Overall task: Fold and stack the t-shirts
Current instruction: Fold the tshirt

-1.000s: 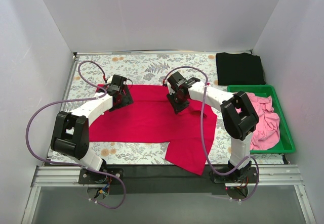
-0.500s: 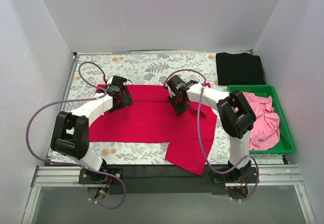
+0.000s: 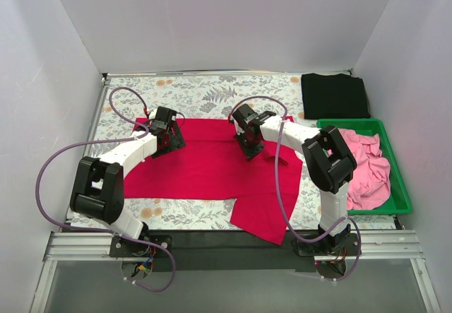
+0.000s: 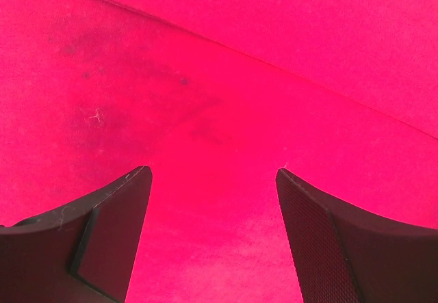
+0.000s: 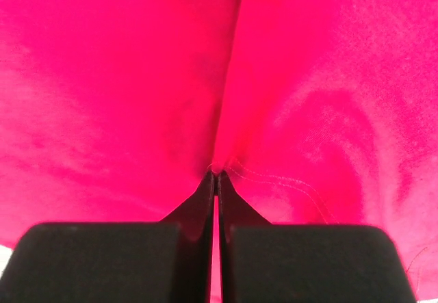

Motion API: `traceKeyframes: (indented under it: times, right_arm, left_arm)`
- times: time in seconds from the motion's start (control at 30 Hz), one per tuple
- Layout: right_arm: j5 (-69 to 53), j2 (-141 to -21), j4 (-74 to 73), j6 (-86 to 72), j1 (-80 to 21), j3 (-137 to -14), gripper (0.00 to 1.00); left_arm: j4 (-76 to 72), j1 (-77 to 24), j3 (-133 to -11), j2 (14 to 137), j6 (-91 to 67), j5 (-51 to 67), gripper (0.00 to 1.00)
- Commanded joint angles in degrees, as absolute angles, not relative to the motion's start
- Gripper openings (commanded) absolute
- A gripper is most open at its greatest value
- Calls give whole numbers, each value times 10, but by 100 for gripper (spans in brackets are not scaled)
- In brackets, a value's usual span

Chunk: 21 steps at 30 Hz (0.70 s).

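On floral tablecloth (image 3: 205, 94), crimson red cloth t-shirt (image 3: 212, 168) spread out, right gripper (image 5: 215, 175) pinched closed on its stitched seam, left gripper (image 4: 212, 176) gaping wide over fabric.

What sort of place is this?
Probably a lab test booth: plain white walls box in a floral-clothed table, a left arm and right arm are bolted at its edge, pink shirts fill a green bin.
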<state>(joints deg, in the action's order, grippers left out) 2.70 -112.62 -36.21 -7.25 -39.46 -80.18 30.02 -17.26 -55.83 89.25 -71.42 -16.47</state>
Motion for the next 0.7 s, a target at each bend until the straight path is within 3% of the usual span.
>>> traceKeyframes:
  times: [0.0,0.33,0.57,0.67]
  right_arm:
    - [4,-1115,-384,-92,-399,-847,1]
    - [-39,-1149,-436,-113,-398,-896,3]
    - [-51,-1145,-436,-98,-390,-915,27]
    - [-30,-1134,-432,-90,-362,-940,32]
  left_arm:
    - [301,-170,-554,866,-718,-169,68]
    - [300,-170,-553,866,-715,-170,68]
    - [295,-163,-566,873,-718,-175,68]
    - [287,-140,-589,888,-715,-180,68]
